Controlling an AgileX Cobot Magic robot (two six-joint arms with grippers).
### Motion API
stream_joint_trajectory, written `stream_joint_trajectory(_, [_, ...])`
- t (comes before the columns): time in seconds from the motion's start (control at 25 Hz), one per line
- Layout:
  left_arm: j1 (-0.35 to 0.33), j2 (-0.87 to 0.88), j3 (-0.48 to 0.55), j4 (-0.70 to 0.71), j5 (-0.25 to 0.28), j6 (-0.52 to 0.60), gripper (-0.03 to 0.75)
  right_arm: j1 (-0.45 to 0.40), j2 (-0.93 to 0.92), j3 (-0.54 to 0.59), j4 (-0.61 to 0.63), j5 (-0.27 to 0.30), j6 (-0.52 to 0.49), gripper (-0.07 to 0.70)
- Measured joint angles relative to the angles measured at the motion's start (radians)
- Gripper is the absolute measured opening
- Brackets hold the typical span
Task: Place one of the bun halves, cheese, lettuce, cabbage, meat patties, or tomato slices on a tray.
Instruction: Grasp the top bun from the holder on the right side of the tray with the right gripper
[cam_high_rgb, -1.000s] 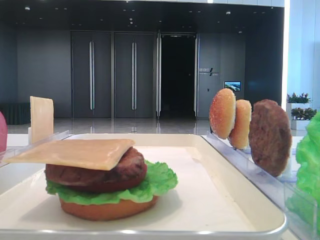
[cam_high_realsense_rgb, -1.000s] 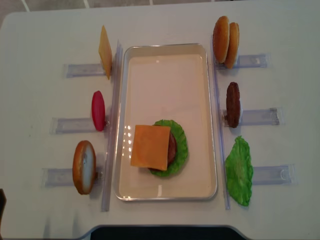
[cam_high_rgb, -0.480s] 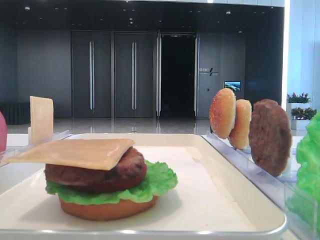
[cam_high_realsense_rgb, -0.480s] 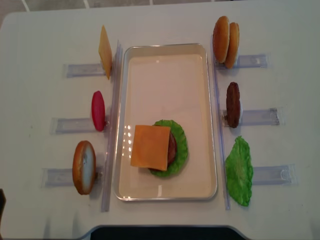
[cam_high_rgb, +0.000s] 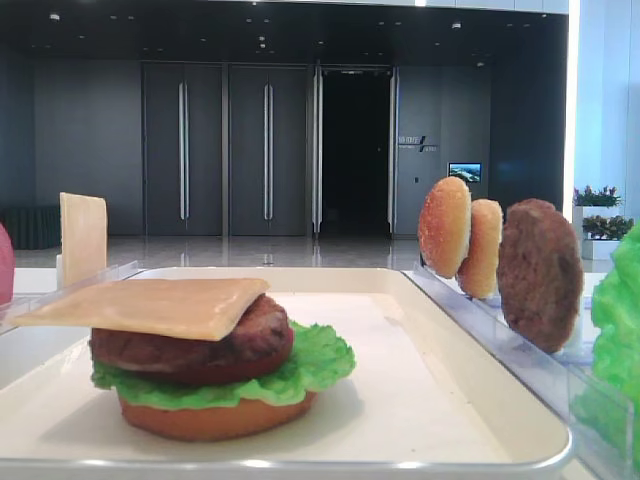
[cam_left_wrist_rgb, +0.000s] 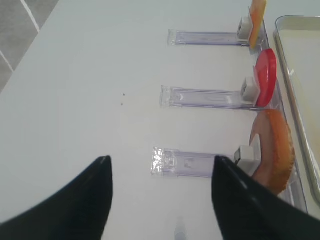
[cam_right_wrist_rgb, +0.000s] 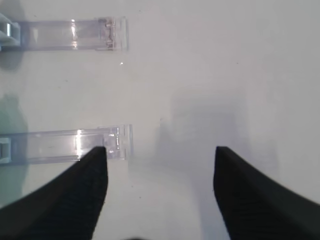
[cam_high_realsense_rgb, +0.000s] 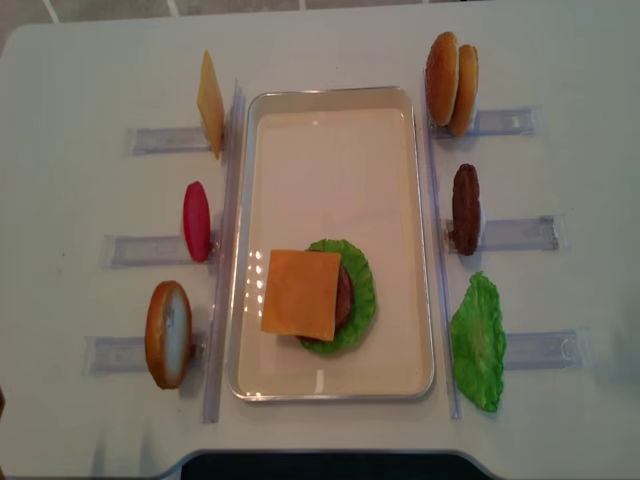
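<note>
Pale grey matte bench (cam_high_realsense_rgb: 90, 60) carries everything, with a dark lobby of tall doors behind it in the low view. Wide white rectangular tray (cam_high_realsense_rgb: 330, 97), low-rimmed and round-cornered, sits mid-bench.

Done so far, judging by the stack on the tray: flat orange-brown bun bottom (cam_high_rgb: 215, 418), ruffled bright green lettuce leaf (cam_high_realsense_rgb: 367, 295), thick rough dark brown meat patty (cam_high_rgb: 195, 347), and on top a thin flat tan-yellow square cheese slice (cam_high_realsense_rgb: 301, 294), overhanging the patty. No top bun on it yet.

Left on the clear plastic racks (cam_high_realsense_rgb: 515, 234): domed golden-brown speckled bun top (cam_high_realsense_rgb: 441, 78) with a paler bun half just beside it, a second grainy patty (cam_high_realsense_rgb: 466, 208), a second crinkled lettuce leaf (cam_high_realsense_rgb: 478, 342), a spare upright cheese slice (cam_high_realsense_rgb: 210, 102), a glossy red tomato slice (cam_high_realsense_rgb: 196, 221), and a bun half (cam_high_realsense_rgb: 168, 334) at near left.

Left gripper (cam_left_wrist_rgb: 160, 182): dark ribbed fingers parted, nothing between them, over bare bench beside the racks (neither arm shows in the overhead view). Right gripper (cam_right_wrist_rgb: 160, 172): fingers spread wide, empty, above bare bench near a rack end.
</note>
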Motion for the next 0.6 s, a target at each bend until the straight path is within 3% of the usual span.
stream_joint_trajectory(0.4, [0.0,0.0,0.0,0.0,0.0,0.0,0.376,0.0,0.396,-0.336,-0.005,0.005,-0.065,0.464])
stream_joint_trajectory(0.6, [0.0,0.0,0.0,0.0,0.0,0.0,0.313,0.0,0.541,-0.52,-0.005,0.035,-0.066,0.464])
